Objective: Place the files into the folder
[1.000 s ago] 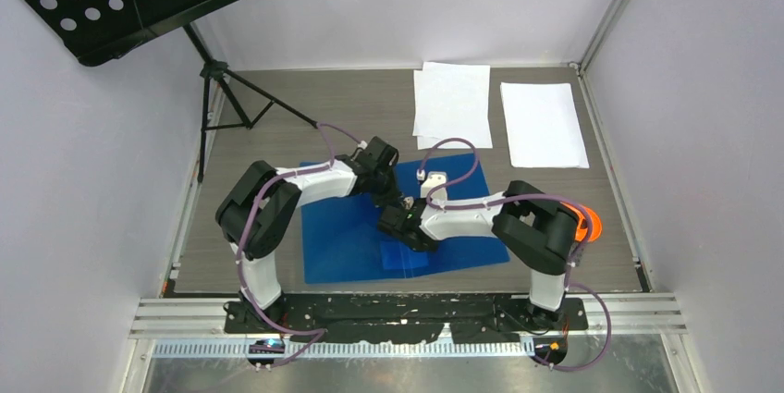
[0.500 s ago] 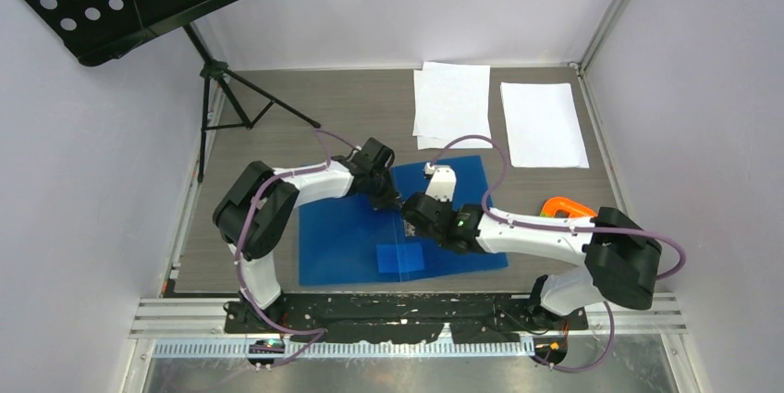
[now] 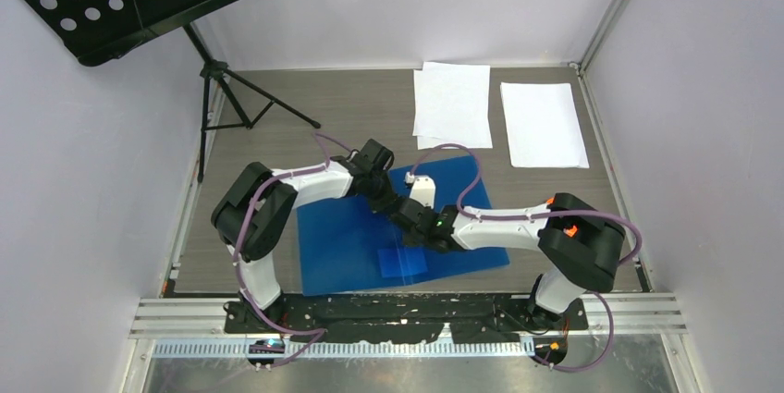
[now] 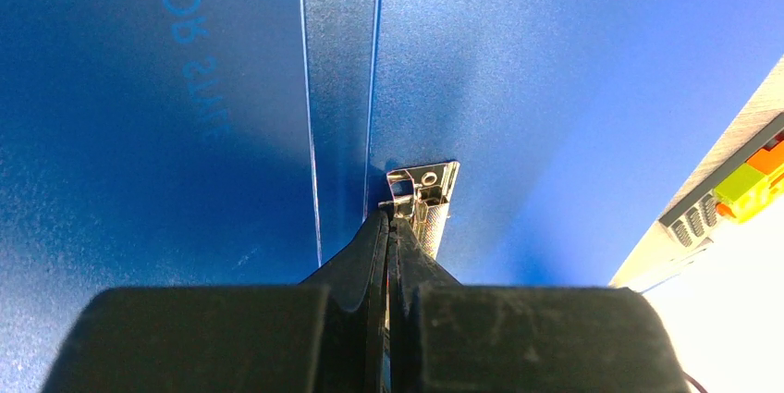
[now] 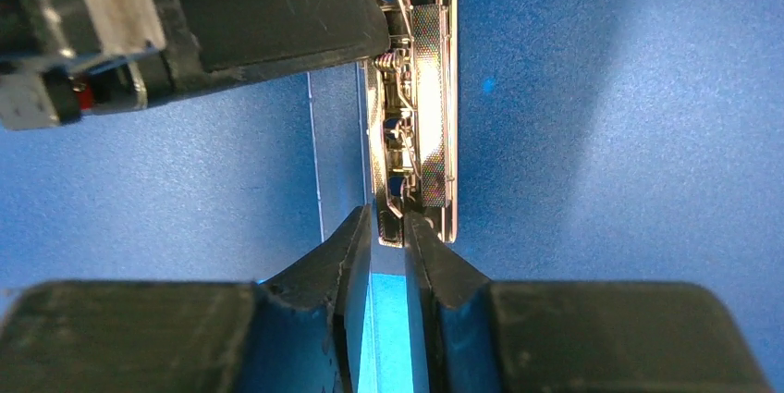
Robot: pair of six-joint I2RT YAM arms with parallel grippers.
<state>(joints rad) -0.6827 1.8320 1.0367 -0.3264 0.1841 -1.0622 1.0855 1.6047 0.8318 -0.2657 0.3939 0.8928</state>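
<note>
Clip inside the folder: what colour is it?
Shiny silver metal clip on the blue folder; shows best in the right wrist view.

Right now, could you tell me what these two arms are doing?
Both arms work at the metal clip inside the open folder. The left gripper is shut, tips at one end; the right gripper, slightly open, straddles the other. The files lie at the far edge of the table, not yet inside.

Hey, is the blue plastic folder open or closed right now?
Open: the thin bright blue plastic folder lies spread flat, and both wrist views show its inner crease and shiny metal clip exposed.
</note>
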